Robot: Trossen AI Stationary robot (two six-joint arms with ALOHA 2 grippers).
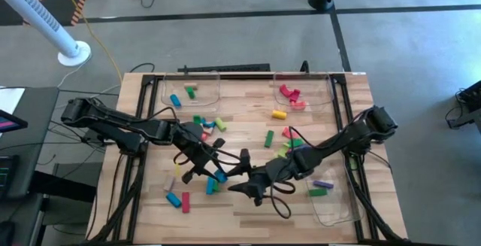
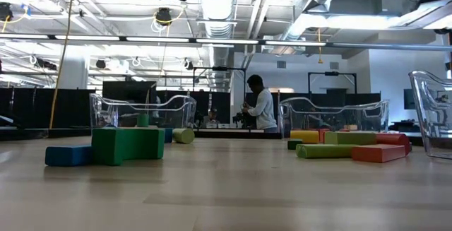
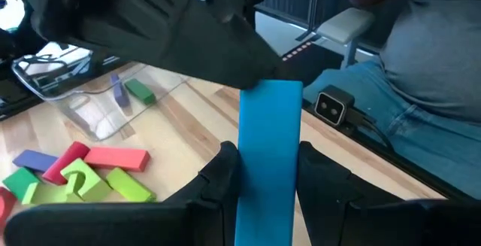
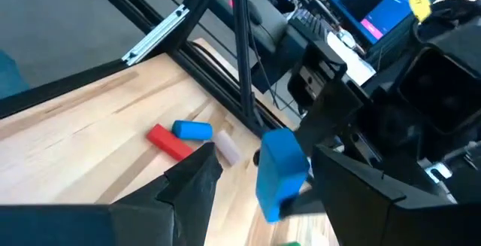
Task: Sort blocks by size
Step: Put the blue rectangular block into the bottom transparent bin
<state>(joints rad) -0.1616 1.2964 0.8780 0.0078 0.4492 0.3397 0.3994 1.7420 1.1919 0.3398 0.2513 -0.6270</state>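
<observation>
Bright blue long block (image 3: 269,156); dark, near-black left gripper (image 3: 267,172) and right gripper (image 4: 259,172). Pale wood-grain bench (image 1: 248,137). Clear trays (image 1: 192,88). Red bar (image 4: 169,141), blue cylinder (image 4: 192,129), pale pink-tan piece (image 4: 227,152). Purple bar (image 3: 116,89) and green bar (image 3: 140,90) seen in one tray

Both arms reach to mid-table, left gripper (image 1: 218,172) fingers clamped, right gripper (image 1: 242,180) fingers spread beside it.

Wooden table (image 1: 248,118): scattered blocks (image 1: 282,114), clear trays (image 1: 189,86) at edges
</observation>
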